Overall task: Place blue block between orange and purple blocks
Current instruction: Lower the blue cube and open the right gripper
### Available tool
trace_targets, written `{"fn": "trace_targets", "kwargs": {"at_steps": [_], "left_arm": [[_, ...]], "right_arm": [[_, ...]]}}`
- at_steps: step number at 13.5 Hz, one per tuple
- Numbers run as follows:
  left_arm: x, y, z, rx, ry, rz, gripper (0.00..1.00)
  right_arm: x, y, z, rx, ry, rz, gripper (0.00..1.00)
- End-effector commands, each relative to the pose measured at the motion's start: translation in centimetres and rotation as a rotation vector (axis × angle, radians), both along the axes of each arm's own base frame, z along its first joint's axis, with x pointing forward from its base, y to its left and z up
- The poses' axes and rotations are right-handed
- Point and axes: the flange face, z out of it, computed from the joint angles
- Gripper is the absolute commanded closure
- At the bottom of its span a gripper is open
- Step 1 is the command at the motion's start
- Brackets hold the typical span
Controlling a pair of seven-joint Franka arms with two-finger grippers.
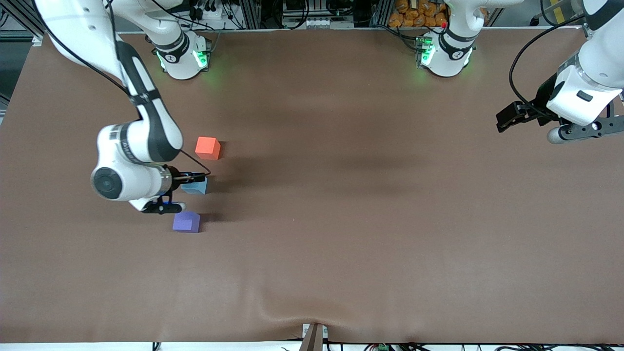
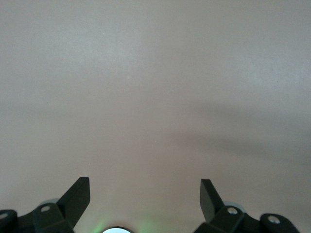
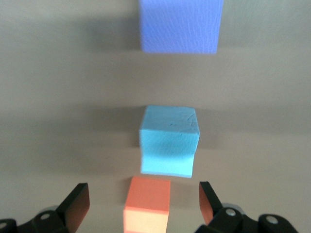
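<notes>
No legible text, labels, brands or numbers anywhere; markings on the arm bases too small to read, block faces plain.

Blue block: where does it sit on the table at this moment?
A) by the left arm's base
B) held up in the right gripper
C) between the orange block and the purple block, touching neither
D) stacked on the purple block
C: the blue block rests on the table with a gap to the orange block and to the purple block.

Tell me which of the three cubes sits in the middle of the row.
The blue cube: it lies between the orange cube, farther from the front camera, and the purple cube, nearer it.
</notes>
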Motion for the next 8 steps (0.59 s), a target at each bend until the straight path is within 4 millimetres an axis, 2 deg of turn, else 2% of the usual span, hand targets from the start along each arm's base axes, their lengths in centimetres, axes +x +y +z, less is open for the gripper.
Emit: {"fn": "trace_targets", "kwargs": {"at_steps": [1,3,6,8], "left_arm": [[0.1,0.0,0.0,-0.007,-0.007,-0.002,0.00],[0.0,0.1,0.2,-0.007,-0.010,0.000,0.00],[0.0,0.1,0.2,-0.007,-0.010,0.000,0.00],[0.1,0.2,0.2,-0.007,-0.010,0.002,0.00]], "right_arm": [[3.1,0.4,8.9,0.012,-0.067,0.007,0.00],[4.6,-0.7,14.3,0.009,-0.139,0.017,0.00],[5.4,-6.3,21.2,0.044,-0.202,0.140,0.00],[4.4,-8.8,25.0,0.041,-0.190,0.154,0.00]]}}
